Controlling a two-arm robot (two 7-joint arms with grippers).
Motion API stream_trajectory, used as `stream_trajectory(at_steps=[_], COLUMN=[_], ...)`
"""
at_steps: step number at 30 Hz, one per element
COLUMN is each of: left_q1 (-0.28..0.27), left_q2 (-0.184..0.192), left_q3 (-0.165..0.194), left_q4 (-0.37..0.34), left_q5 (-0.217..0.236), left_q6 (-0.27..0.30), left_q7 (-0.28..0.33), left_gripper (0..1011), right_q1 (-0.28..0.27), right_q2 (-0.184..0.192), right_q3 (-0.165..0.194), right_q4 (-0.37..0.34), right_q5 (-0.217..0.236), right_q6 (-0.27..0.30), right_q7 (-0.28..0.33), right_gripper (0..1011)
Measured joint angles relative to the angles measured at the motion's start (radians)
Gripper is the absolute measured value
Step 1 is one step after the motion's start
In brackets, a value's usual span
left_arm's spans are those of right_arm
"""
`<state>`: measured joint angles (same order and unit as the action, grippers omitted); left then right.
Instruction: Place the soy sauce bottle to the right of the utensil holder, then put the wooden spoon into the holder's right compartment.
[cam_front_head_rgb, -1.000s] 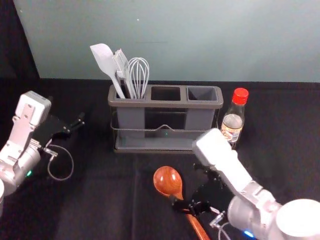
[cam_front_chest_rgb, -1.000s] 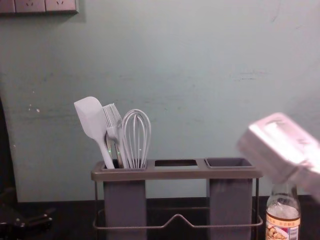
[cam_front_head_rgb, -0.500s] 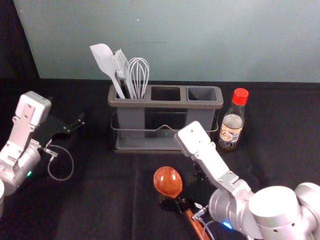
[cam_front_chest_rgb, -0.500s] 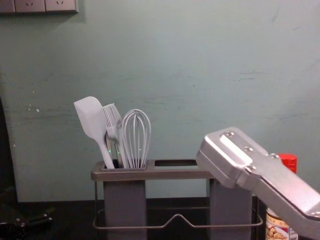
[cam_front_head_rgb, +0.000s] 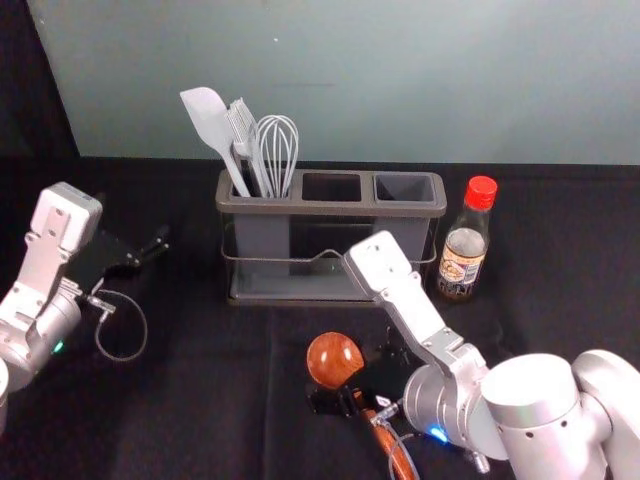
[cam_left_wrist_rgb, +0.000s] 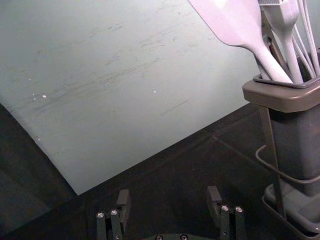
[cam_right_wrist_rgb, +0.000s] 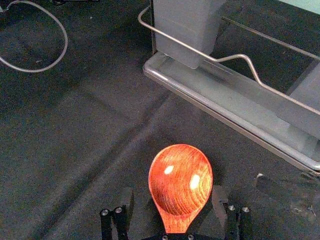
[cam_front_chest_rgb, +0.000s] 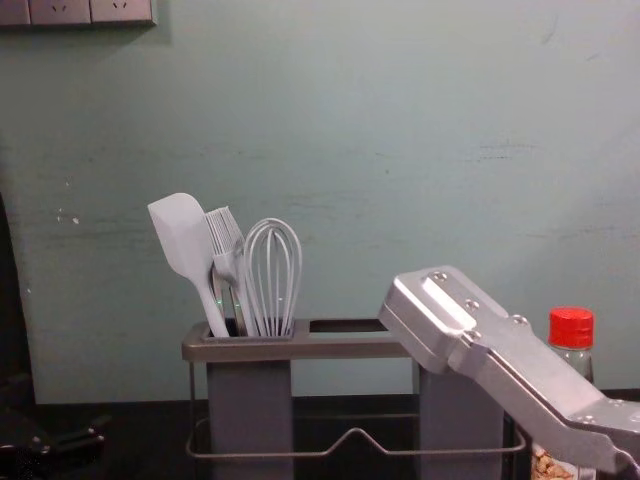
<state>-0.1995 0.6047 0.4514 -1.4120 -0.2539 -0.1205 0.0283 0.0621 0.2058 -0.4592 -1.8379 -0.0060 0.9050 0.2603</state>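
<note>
"Where's the soy sauce bottle (cam_front_head_rgb: 463, 250)?"

"Centre right, beside the utensil holder (cam_front_head_rgb: 330, 208)."

"And you?"

"Left gripper (cam_front_head_rgb: 158, 250), middle left; my right gripper (cam_front_head_rgb: 334, 398), lower centre, jaws at the wooden spoon (cam_front_head_rgb: 335, 360)."

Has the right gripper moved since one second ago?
Yes. In the head view, the right gripper has shifted left against the utensil holder, its open fingers now around the wooden spoon.

Black cloth (cam_front_head_rgb: 200, 410) under utensil holder (cam_front_head_rgb: 330, 209), sauce bottle (cam_front_head_rgb: 465, 244), wooden spoon (cam_front_head_rgb: 334, 360).
</note>
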Motion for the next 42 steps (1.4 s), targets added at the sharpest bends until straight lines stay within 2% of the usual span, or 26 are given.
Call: stream_trajectory(at_steps=[13,42], left_q1=[0.0,0.0], left_q2=[0.0,0.0], left_q3=[0.0,0.0], left_q4=[0.0,0.0], left_q5=[0.0,0.0], left_q6=[0.0,0.0], left_q7=[0.0,0.0], left_gripper=[1005,1005], right_q1=[0.015,0.026], right_q2=[-0.032,-0.076], right_q3=[0.008,0.029], right_q4=[0.028,0.07], right_q5=[-0.029,-0.085], right_q6=[0.007,0.001], right_q7=[0.01,0.042], right_gripper=[1002,1003])
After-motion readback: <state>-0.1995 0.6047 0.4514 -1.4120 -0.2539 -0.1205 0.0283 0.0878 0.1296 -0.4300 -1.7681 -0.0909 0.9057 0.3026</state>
